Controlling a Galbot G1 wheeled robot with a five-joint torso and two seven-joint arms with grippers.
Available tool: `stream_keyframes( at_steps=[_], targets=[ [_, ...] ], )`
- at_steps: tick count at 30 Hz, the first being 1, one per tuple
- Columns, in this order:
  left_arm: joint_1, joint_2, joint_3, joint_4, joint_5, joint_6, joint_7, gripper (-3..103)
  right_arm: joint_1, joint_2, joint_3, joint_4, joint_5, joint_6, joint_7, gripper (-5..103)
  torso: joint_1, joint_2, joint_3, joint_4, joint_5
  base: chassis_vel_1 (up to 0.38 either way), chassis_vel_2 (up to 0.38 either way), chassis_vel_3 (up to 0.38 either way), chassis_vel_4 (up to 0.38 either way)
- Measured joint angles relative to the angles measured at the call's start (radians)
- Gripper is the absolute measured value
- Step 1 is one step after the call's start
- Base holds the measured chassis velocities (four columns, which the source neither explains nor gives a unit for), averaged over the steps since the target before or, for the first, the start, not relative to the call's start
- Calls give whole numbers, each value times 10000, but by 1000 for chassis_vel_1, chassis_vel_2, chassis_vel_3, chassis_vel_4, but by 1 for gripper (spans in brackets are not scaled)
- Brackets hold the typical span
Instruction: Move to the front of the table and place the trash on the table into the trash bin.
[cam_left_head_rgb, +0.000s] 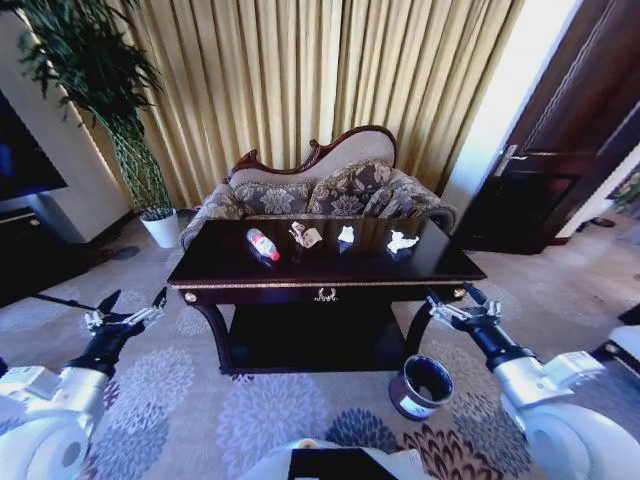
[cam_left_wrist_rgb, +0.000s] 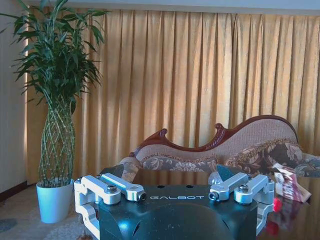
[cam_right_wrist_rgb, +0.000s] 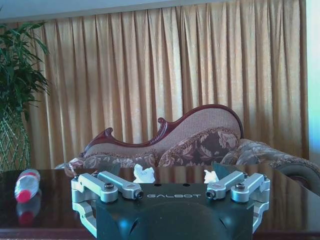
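Facing you, the table (cam_left_head_rgb: 325, 283) carries the bottle (cam_left_head_rgb: 263, 244), a tan wrapper (cam_left_head_rgb: 306, 236) and two white paper pieces (cam_left_head_rgb: 402, 242). Behind it stands a sofa (cam_left_head_rgb: 330, 190). Left gripper (cam_left_head_rgb: 128, 308) and right gripper (cam_left_head_rgb: 452, 305) hover wide open beside its corners; the trash bin (cam_left_head_rgb: 421, 386) sits on the carpet (cam_left_head_rgb: 260, 410) below your right gripper.

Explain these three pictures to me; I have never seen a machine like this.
This is a wheeled robot with two arms. The wide picture is from its head camera; the other two are from cameras on its wrists. The left gripper and right gripper are open, holding nothing, in front of the table. On the tabletop lie a bottle, a tan wrapper and two white paper scraps. The trash bin stands on the carpet by the right arm. Behind are a sofa and a potted plant.
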Motion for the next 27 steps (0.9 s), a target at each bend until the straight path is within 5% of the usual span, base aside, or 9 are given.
stream_keyframes(
  at_steps=[16, 19, 27],
  targets=[
    [7, 2, -43, -25, -84, -15, 1, 100, 144, -216, -32, -126, 122, -184, 255, 100, 12, -5, 5, -2, 1, -160, 157, 162, -170],
    [21, -13, -52, -48, -90, -17, 1, 100, 369, -682, 3, -230, 588, -556, 622, 100, 4, -3, 1, -1, 1, 0, 0, 0, 0],
    [64, 16, -170, -245, -187, -13, -8, 100, 1590, -3310, -476, -1862, 3483, -1482, 2236, 100, -8, 4, -1, 1, 3, 14, -7, -6, 11]
  ],
)
